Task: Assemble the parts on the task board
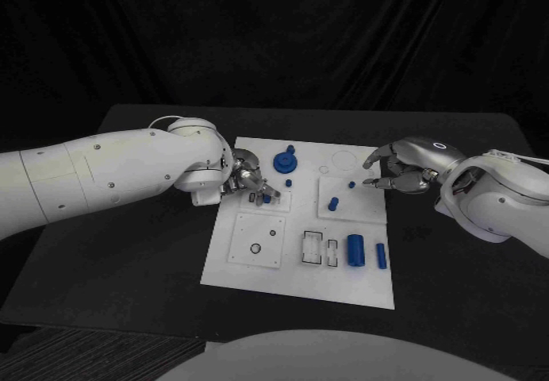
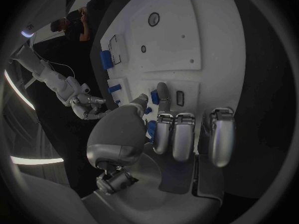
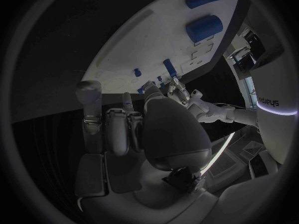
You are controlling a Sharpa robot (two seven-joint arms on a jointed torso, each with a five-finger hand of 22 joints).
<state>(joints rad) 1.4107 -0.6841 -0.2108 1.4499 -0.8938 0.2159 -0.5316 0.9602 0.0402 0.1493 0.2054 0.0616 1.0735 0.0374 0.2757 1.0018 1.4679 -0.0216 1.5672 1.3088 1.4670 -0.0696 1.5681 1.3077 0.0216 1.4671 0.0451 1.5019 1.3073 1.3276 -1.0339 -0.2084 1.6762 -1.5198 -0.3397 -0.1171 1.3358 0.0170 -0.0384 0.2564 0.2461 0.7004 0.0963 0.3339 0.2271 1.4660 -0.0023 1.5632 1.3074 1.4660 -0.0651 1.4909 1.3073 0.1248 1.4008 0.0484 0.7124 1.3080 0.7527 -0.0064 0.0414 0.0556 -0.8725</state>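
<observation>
Left hand (image 1: 243,184) sits over the upper-left of the task board (image 1: 300,278) on the bench (image 1: 126,270), fingers (image 2: 163,97) pinching a small blue part (image 1: 266,198) at an oblong plate. Right hand (image 1: 401,168) hovers at the board's right edge, fingers apart, holding nothing as far as I can tell; a small blue peg (image 1: 351,185) is just beside its fingertips. Blue knob (image 1: 285,163) near the top, big cylinder (image 1: 356,249) and a slimmer pin (image 1: 381,255) lower right. Parts look like light, rigid, smooth plastic, likely slippery. I'd pinch the pegs across the shaft mid-length and grip the cylinder round its sides.
</observation>
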